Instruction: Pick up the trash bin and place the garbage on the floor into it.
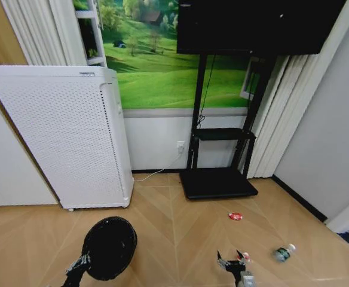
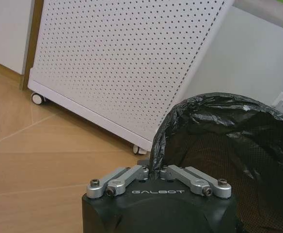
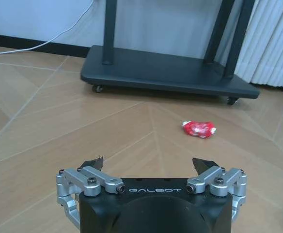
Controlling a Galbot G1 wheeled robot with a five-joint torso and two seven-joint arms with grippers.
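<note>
1. Head view shows the left end effector (image 1: 83, 261) low at about seven o'clock, carrying the trash bin (image 1: 109, 247) tipped so its round mouth faces the camera, above the parquet floor (image 1: 180, 221).
2. From the left wrist view, the left end effector (image 2: 157, 171) is clenched on the bin's rim, its metal links drawn together over the glossy black bag (image 2: 219, 131) that lines the trash bin (image 2: 238, 160).
3. Just behind the bin stands a white perforated air purifier (image 1: 67, 137) on small casters, at roughly ten o'clock in the head view.
4. The right end effector (image 1: 234, 262) sits at about five o'clock, released, its two dark fingertips spread apart and holding nothing.
5. The right wrist view shows that same end effector (image 3: 151, 167) with its fingers wide, hovering over the floor.
6. One crumpled red-and-white wrapper (image 1: 235, 216) lies on the floor near the black TV stand base (image 1: 217, 182); the right wrist view shows it (image 3: 198, 129) ahead of the open fingers, well apart from them.
7. A second red-and-white scrap (image 1: 244, 256) lies right beside the right end effector.
8. A small clear bottle with a green label (image 1: 282, 253) lies on its side at about four o'clock.
</note>
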